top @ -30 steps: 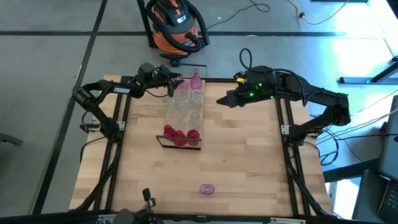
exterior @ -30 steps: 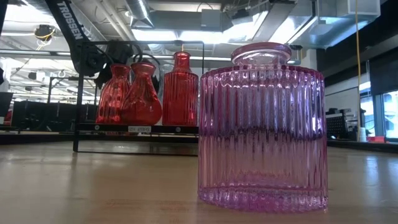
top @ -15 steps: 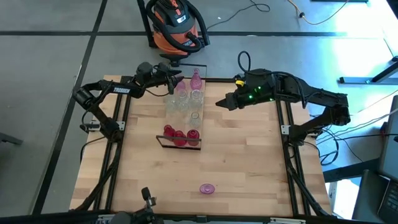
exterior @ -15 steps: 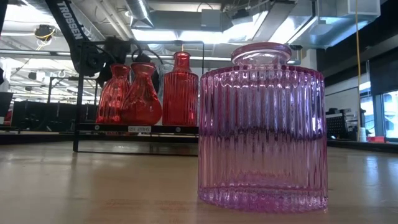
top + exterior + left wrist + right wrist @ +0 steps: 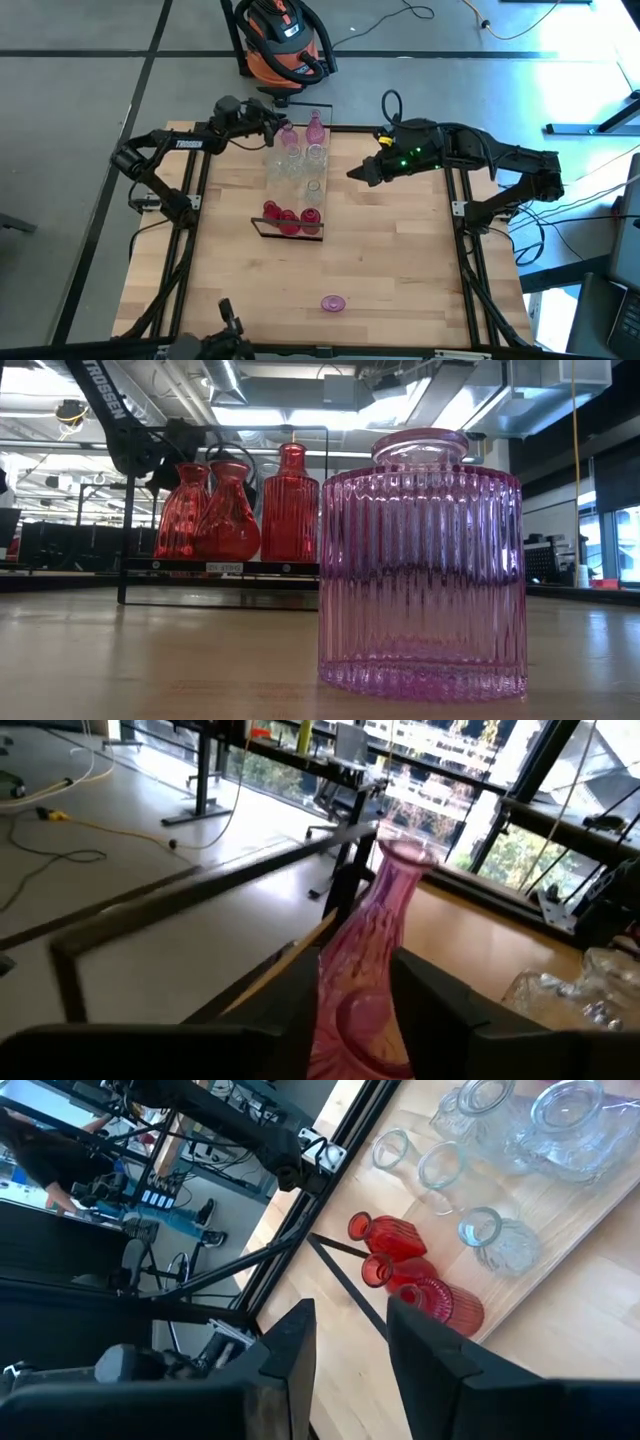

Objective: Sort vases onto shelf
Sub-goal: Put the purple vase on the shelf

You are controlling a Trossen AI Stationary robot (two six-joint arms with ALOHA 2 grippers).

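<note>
Vases [image 5: 296, 170] stand on the shelf [image 5: 320, 232]; one vase [image 5: 333, 303] sits apart.

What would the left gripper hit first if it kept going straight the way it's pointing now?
The pink vase. It stands right between the left gripper's fingers at the shelf's far end, so going on would push into it; whether the fingers already touch it is unclear.

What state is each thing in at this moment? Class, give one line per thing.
Left gripper: fingers on either side of a pink vase, at the shelf's far end.
Right gripper: open, empty, hovering right of the shelf.
Red vases: three, upright at the shelf's near end.
Clear vases: upright, mid-shelf.
Pink ribbed vase: upright on the table, off the shelf.
</note>
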